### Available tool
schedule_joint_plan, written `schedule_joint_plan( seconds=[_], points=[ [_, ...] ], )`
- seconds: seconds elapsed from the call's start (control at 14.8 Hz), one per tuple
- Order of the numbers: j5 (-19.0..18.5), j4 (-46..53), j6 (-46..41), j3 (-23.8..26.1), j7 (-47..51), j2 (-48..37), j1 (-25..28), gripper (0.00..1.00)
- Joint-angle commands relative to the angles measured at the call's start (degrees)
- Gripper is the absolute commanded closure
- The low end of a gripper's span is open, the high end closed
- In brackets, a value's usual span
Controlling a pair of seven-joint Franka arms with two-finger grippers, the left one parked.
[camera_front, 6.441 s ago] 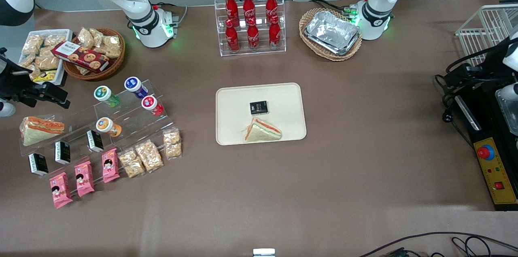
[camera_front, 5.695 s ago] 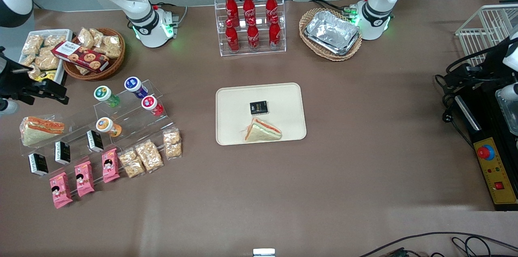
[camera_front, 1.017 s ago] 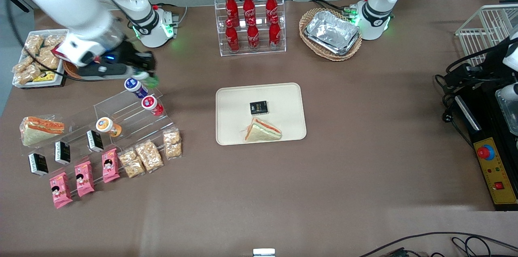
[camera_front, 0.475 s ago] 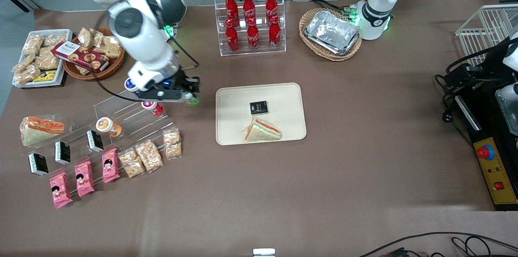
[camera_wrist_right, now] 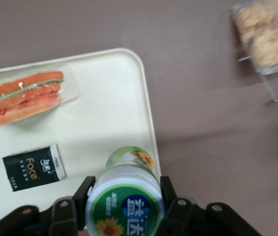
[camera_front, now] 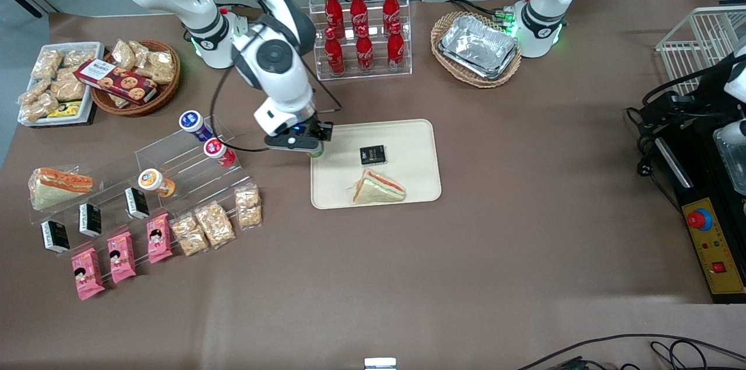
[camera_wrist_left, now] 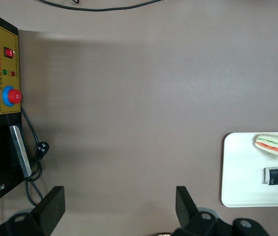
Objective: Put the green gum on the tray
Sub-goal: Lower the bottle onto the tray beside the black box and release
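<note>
My right gripper (camera_front: 315, 147) is shut on the green gum (camera_wrist_right: 126, 194), a small green bottle with a white lid and green label. It holds the bottle above the edge of the cream-beige tray (camera_front: 408, 183) that lies nearest the working arm's end of the table. In the front view only a green sliver of the gum (camera_front: 316, 154) shows under the gripper. The right wrist view shows my fingers (camera_wrist_right: 167, 192) pressed on both sides of the lid, with the tray (camera_wrist_right: 99, 123) below. The tray also shows in the left wrist view (camera_wrist_left: 242, 172).
On the tray lie a wrapped sandwich (camera_front: 377, 188) and a small black packet (camera_front: 372, 155). A clear stepped rack (camera_front: 175, 166) holds blue (camera_front: 194, 124), red (camera_front: 219, 151) and orange (camera_front: 155, 182) gum bottles. A cola bottle rack (camera_front: 361, 29) and a basket of foil trays (camera_front: 477, 48) stand farther back.
My gripper took the green gum from the clear rack and carried it sideways to the tray's edge. It now hangs over the tray rim; the rack's green gum spot is vacant.
</note>
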Motion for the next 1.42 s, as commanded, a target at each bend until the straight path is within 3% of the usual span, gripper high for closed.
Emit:
schedule_joint_plan(
  seconds=[0.0, 0.2, 0.41, 0.47, 0.54, 0.61, 0.68, 0.81, 1.15, 1.36],
  points=[
    [-1.5, -0.6, 7.0, -0.7, 2.9, 5.1, 2.2, 0.48],
    [-1.5, -2.0, 14.0, -0.6, 3.1, 9.2, 3.2, 0.48],
    [-1.5, -2.0, 15.7, -0.7, 3.6, 11.1, 3.6, 0.47],
    [-1.4, -2.0, 15.7, -0.7, 3.7, 11.4, 3.7, 0.36],
    [-1.4, -1.9, 15.7, -0.7, 3.7, 11.5, 3.7, 0.12],
    [-1.4, -1.9, 15.7, -0.7, 3.7, 11.5, 3.8, 0.03],
    [-1.4, -1.8, 15.4, -0.7, 3.6, 11.4, 3.6, 0.0],
    [-1.6, -1.8, 14.6, -0.9, 2.7, 10.1, 3.7, 0.0],
    [-1.7, 0.4, -0.2, -2.1, -2.9, -2.3, -0.6, 0.0],
    [-1.7, 7.6, -12.0, -2.1, -10.6, -5.2, -7.1, 0.0]
  ],
)
